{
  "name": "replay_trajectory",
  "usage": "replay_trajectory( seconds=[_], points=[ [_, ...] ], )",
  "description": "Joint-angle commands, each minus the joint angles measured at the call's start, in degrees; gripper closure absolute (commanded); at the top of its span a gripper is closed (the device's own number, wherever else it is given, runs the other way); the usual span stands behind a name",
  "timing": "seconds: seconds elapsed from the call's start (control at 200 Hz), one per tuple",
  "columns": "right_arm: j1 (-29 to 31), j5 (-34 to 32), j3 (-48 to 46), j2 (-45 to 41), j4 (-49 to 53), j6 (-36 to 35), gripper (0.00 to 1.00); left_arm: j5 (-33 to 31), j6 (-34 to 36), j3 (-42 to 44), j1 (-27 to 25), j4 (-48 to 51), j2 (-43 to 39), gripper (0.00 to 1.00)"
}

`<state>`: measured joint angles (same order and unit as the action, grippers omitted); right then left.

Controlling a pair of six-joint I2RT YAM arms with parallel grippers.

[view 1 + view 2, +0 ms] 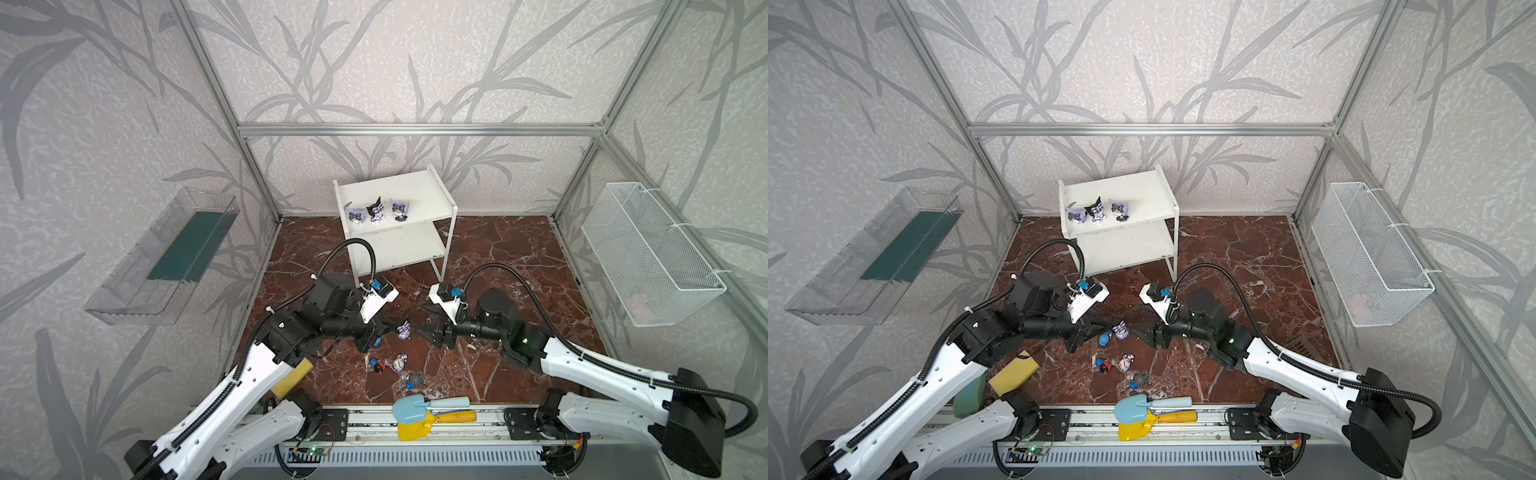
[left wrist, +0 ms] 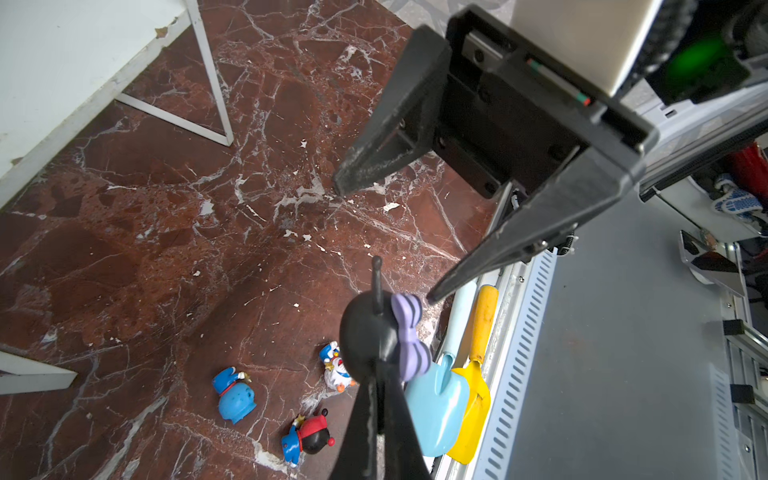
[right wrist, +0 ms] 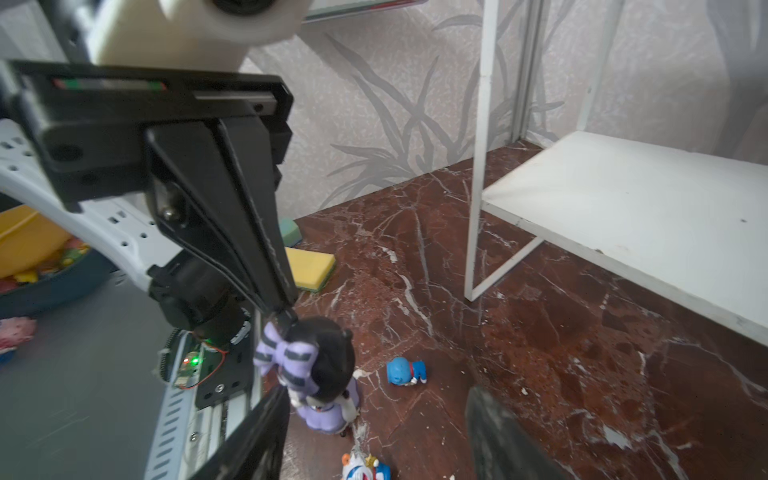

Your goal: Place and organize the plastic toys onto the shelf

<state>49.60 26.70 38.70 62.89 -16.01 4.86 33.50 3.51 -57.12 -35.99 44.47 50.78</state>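
As I look down in both top views, the left gripper (image 1: 392, 328) pinches a purple-and-black pointed-eared plastic figurine (image 1: 403, 331) down near the red marble-patterned floor (image 1: 498, 257), in front of the white two-tier shelf (image 1: 415, 187). Facing it, the right gripper (image 1: 420, 323) has its jaws spread. Three matching figurines (image 1: 376, 212) stand in a row on the shelf's top board.

From the left wrist, I see the figurine's black head clamped. The right fingers (image 2: 390, 124) are wide apart and empty, one tip just beside the purple bow. A small blue toy (image 2: 235, 395), a red-and-black toy (image 2: 309, 436) and a white toy (image 2: 336, 370) lie on the floor.

From the right wrist, the left fingertips (image 3: 282, 307) grip the figurine's head by the bow.
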Motion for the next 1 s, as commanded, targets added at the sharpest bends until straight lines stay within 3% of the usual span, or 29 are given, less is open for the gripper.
replay_trajectory(
  seconds=[0.0, 0.305, 0.545, 0.895, 0.995],
  points=[
    [-1.12, 12.49, 2.84, 0.23, 4.01, -1.37, 0.32, 5.55, 2.12, -1.24, 0.12, 0.71, -0.95, 1.0],
    [-0.91, 19.56, 6.03, 4.92, 3.29, -4.06, 0.37, 9.36, 2.12, -1.82, 0.08, 1.06, -0.92, 1.0],
    [-0.44, 20.92, 7.44, 6.35, 4.66, -5.2, 0.54, 9.48, 2.12, -1.76, 0.08, 0.88, -0.82, 1.0],
    [0.93, 22.39, 9.01, 8.2, 5.93, -6.31, 0.58, 8.39, 2.29, -1.93, 0.12, 0.49, -0.69, 1.0],
    [1.01, 22.09, 9.11, 8.39, 6.25, -6.66, 0.63, 7.97, 2.38, -1.94, 0.14, 0.47, -0.77, 1.0]
  ],
)
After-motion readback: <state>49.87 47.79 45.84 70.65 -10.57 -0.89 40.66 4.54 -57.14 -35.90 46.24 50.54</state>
